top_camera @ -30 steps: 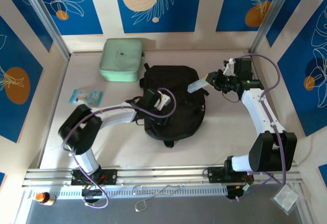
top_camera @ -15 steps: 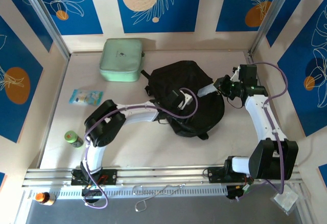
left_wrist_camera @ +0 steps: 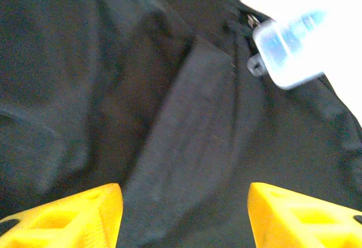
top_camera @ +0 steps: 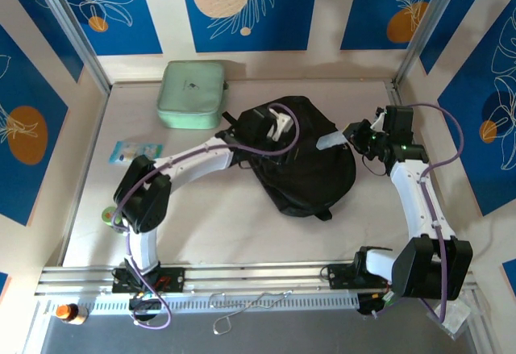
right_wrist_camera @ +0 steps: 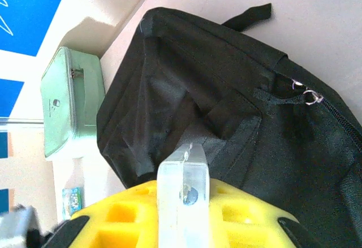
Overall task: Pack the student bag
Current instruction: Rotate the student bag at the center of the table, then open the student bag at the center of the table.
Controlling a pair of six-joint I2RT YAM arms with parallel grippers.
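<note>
My right gripper (right_wrist_camera: 184,197) is clamped narrow on a clear plastic piece (right_wrist_camera: 182,172); my left gripper (left_wrist_camera: 182,197) stands wide, empty, just above the student bag (right_wrist_camera: 186,90). The zip (right_wrist_camera: 305,94) beyond looks closed: pushing in could crumple cloth, twisting the piece loose.

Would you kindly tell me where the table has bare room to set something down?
Bare table between bag and near rail. Crowded between bag and case, and right of the bag by the right arm.
</note>
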